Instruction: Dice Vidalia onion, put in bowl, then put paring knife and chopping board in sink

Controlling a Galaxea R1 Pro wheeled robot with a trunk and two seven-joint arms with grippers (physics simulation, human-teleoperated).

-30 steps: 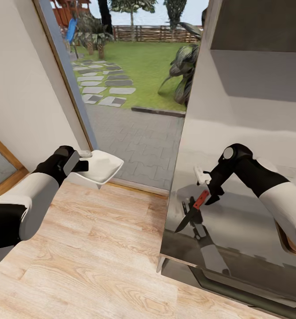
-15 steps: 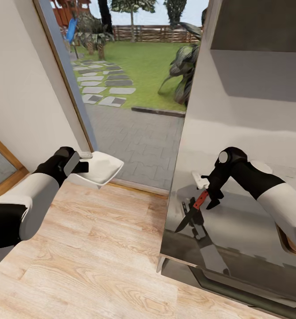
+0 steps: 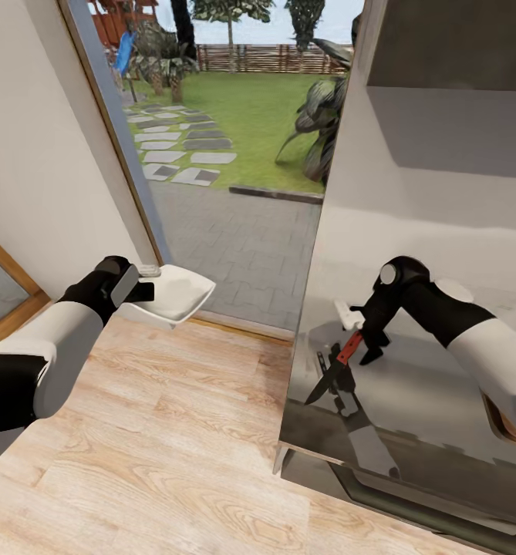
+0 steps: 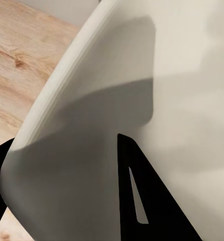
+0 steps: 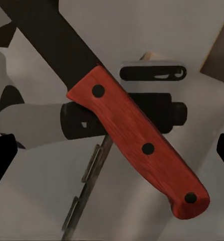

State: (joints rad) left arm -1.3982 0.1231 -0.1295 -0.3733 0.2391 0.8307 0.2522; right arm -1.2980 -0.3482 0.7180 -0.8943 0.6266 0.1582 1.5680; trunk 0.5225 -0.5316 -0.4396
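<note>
My left gripper (image 3: pixel 144 282) is shut on the rim of the white bowl (image 3: pixel 177 296), which it holds level above the floor at the left. In the left wrist view the bowl's glossy inside (image 4: pixel 157 90) is close up, with one dark finger (image 4: pixel 149 206) lying over its rim. My right gripper (image 3: pixel 363 341) is open above the red handle of the paring knife (image 3: pixel 349 349). The dark blade points down and left, lying on the shiny countertop. In the right wrist view the red handle (image 5: pixel 137 145) crosses the picture. The sink and onion are out of view, but a corner of the chopping board shows at the right edge of the head view.
A shiny countertop lies at the right, right below my right arm. A glass door (image 3: pixel 234 154) ahead looks onto a paved garden. A white wall (image 3: pixel 34 154) is at the left, and light wood floor (image 3: pixel 173 432) lies below.
My right arm has shifted slightly left and down. The left arm and the bowl have stayed still.
</note>
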